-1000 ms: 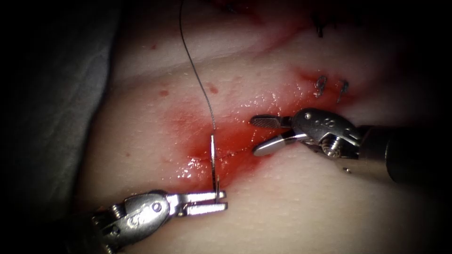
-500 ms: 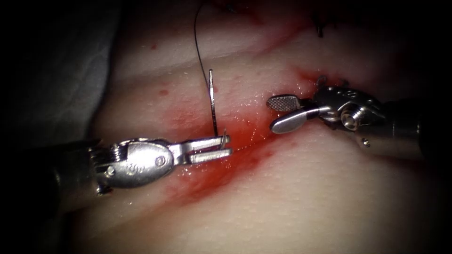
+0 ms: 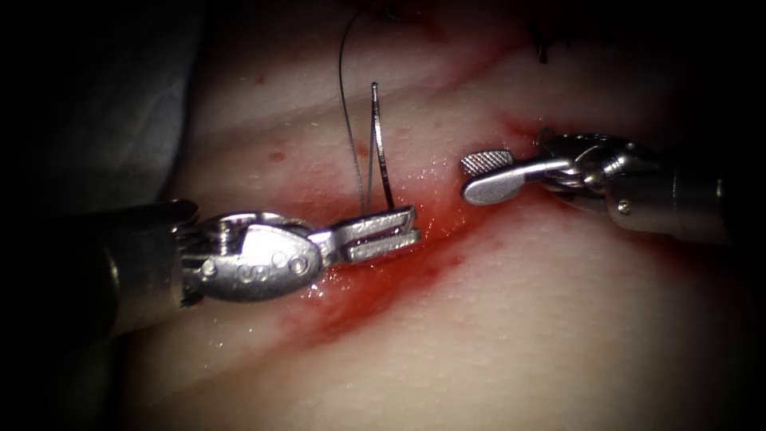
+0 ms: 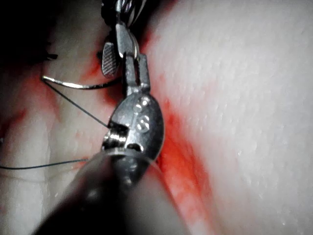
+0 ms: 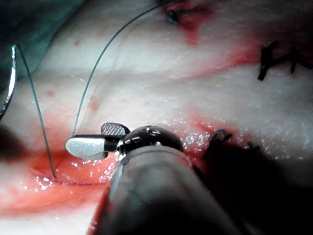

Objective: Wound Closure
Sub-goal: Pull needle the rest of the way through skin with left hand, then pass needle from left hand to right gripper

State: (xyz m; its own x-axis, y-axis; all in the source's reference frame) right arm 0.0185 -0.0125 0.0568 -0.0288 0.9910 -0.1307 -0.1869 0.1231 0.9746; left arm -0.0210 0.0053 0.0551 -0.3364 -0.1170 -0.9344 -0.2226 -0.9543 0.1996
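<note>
The thin, curved steel needle (image 3: pixel 381 144) stands clear of the tissue (image 3: pixel 519 335), its lower end gripped in the left tool's (image 3: pixel 403 229) closed fingers over the red-stained cut (image 3: pixel 399 271). Dark thread (image 3: pixel 349 120) trails from its upper end. The right tool (image 3: pixel 475 177) hovers nearby, fingers open, holding nothing.

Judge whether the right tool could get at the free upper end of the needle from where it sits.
Probably yes. The right tool, jaws open and empty, faces the needle, which stands clear of the tissue in the left tool; only the thread hangs beside it.
</note>
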